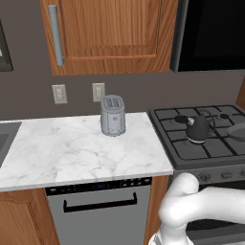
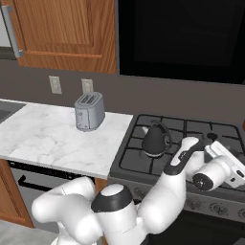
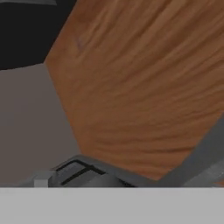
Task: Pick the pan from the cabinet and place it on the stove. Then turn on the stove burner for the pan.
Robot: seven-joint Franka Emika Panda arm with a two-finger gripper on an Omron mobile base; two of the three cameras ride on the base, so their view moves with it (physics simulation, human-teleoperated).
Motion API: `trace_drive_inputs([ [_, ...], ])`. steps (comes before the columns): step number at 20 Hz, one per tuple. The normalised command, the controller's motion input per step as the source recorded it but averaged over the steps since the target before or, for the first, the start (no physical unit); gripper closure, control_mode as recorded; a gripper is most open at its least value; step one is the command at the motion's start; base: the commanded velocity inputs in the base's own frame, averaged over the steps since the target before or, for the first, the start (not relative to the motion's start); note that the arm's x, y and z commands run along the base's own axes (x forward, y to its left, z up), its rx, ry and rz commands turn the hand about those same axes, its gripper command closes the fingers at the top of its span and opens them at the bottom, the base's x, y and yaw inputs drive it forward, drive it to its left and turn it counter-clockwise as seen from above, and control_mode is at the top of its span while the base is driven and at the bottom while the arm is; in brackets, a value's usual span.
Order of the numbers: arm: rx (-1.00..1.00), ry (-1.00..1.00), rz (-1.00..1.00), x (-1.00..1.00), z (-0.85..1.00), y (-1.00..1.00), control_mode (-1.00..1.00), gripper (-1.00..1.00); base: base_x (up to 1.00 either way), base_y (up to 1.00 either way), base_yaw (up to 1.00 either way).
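— Found the claw (image 2: 228, 165) where?

— Low over the right side of the stove (image 1: 182, 143), past the kettle (image 1: 197, 129), on a forearm bent across the grates. Pointed away to the right, toward a wood panel beside the range, going by the hand view.

— Open or closed?

— Could not tell. Saw no fingertips in the hand view, and only the white body of the hand from the right base view.

— And the pan (image 1: 238, 131)?

— Spotted only a curved grey edge at the right border of the left base view, lying over the right-hand grates. Took it for the pan's rim, though without certainty. Sat just about where the claw hung. Also noticed a slanted grey band at the lower right of the hand view; possibly part of the same thing, but too blurred to say.

— Long axis, handle direction?

— Hidden. Could not make out a handle anywhere.

— The cabinet (image 1: 110, 33)?

— Up and well to the left, above the table (image 1: 72, 148) and the toaster (image 1: 113, 115), door shut, grey bar handle (image 1: 56, 34) vertical. Well apart from the claw.

— So, next?

— Judged the pan-on-stove step nearly done or done, if that grey edge was the pan. Then needed the knobs along the stove's front, lying below and nearer the base than the claw.
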Motion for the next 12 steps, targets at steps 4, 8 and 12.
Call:
trace_drive_inputs([
  [4,0.01,0.19,-0.14,0.02,0.04,0.04,-1.0,-1.0,0.0,0.0,0.0],
  [8,0.03,0.14,-0.14,0.0,0.0,0.06,-1.0,-1.0,0.0,0.0,0.0],
  [12,0.01,0.0,-0.01,-0.01,-0.05,0.0,-1.0,-1.0,0.0,0.0,0.0],
])
